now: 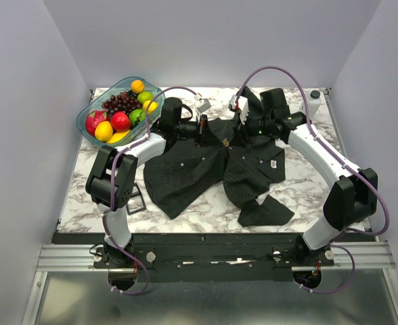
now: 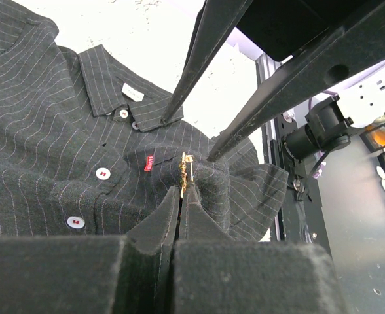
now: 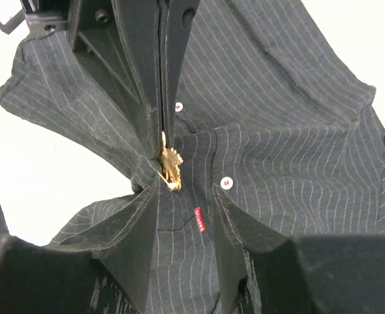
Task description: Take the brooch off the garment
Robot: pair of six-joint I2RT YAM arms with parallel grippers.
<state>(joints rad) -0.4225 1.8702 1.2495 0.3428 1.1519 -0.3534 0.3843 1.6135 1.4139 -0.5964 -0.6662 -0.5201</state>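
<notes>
The marble bench (image 1: pixel 307 196) is hemmed in by plain walls on the left, right and far sides, and its near edge meets the dark rail where the arms are bolted. The garment (image 1: pixel 185 169) sprawls across the middle. Its hem and one sleeve reach close to the near edge, and the collar end lies toward the right. Bare marble shows to the right of it and in a strip along the near left.

A glass bowl of fruit (image 1: pixel 85 112) fills the far-left corner, just beside the left arm's elbow. A black buckle frame (image 1: pixel 135 200) lies flat at the near left, just off the shirt's edge.

Both arms reach inward and meet over the shirt's middle. The left pincer (image 2: pixel 181 196) is pressed fully together, with the brooch (image 3: pixel 169 165) nipped at its tips. The brooch sits on a raised peak of cloth by the button placket. The right pincer (image 3: pixel 186 191) stands partly spread and has hold of nothing. Its tips rest on the cloth, and between them lie a fold and a small red tag (image 3: pixel 200 220). A white button (image 3: pixel 226 182) sits just right of the brooch.
</notes>
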